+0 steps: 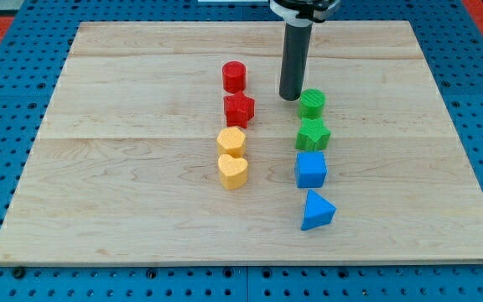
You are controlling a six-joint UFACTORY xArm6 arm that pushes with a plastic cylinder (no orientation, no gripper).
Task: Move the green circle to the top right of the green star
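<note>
The green circle (313, 103) sits on the wooden board right of centre. The green star (313, 134) lies just below it, almost touching. My tip (290, 96) stands on the board just left of the green circle's upper left side, very close to it; whether it touches I cannot tell.
A red circle (234, 76) and a red star (239, 109) lie left of my tip. Below them are a yellow hexagon (231, 141) and a yellow heart (233, 171). A blue cube (311, 169) and a blue triangle (317, 210) lie below the green star.
</note>
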